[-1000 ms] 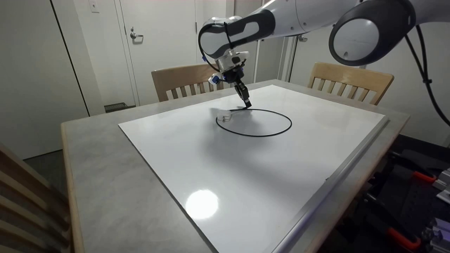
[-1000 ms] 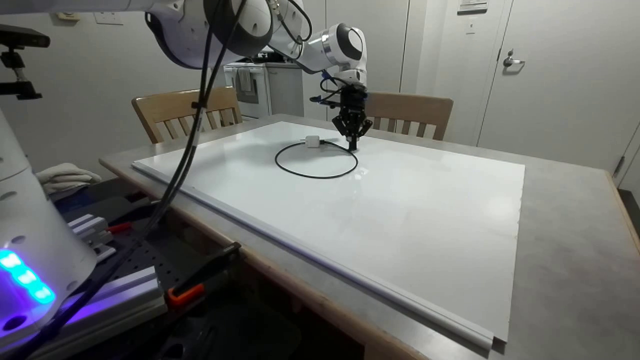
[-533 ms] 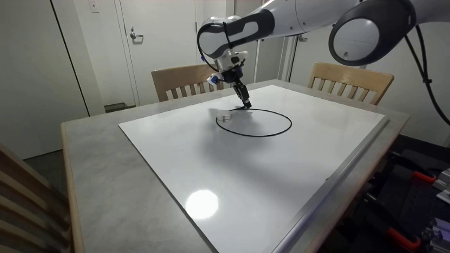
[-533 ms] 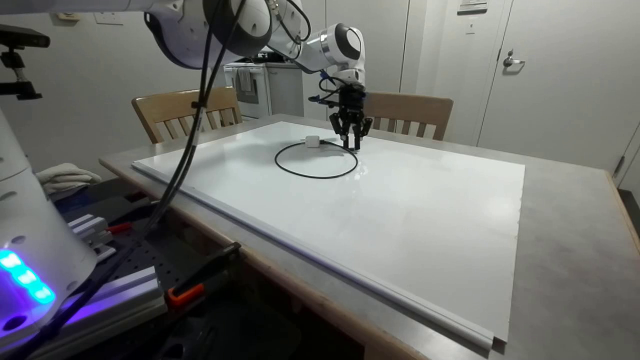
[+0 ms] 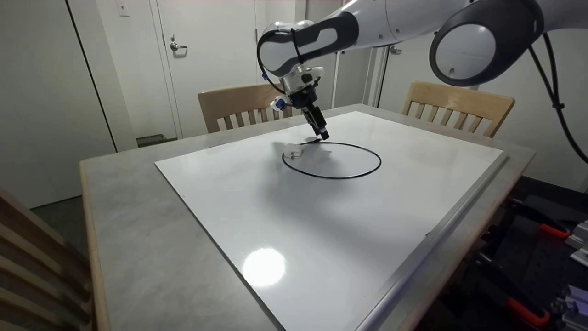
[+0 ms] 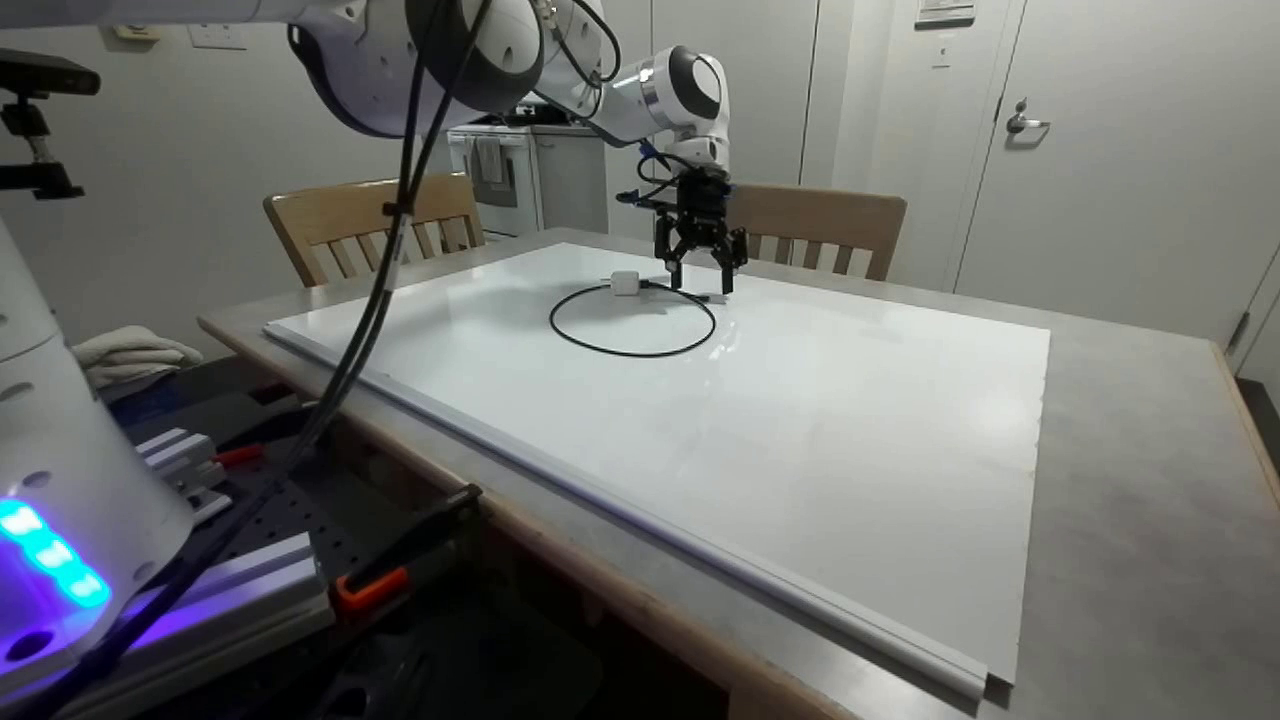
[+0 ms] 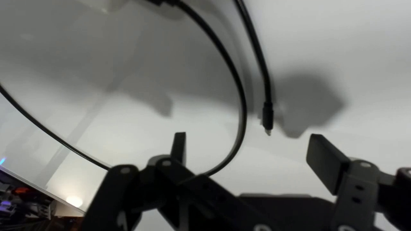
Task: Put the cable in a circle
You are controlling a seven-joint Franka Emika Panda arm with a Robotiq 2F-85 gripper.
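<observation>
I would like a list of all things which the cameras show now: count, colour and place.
Cable: 1, black, on the whiteboard, in a loop.
White block: 1, white, on the whiteboard, at the loop's edge.
Whiteboard: 1, white, on the table.
Table: 1, grey with brown edge, under the whiteboard.
Chairs: 3, brown, around the table.
Clamps: 2, black and orange-red, below the table's edge.
Doors: count unclear, white, in the background.
Oven: 1, white, in the background.
Towel: 1, grey, hanging on the oven.
Cloth: 1 heap, pale, at left in an exterior view.
Camera-like device: 1, black, at left in an exterior view.
Robot arm: 1, white and dark grey, above the whiteboard.
Fingers: 2, black, apart, over the whiteboard.
</observation>
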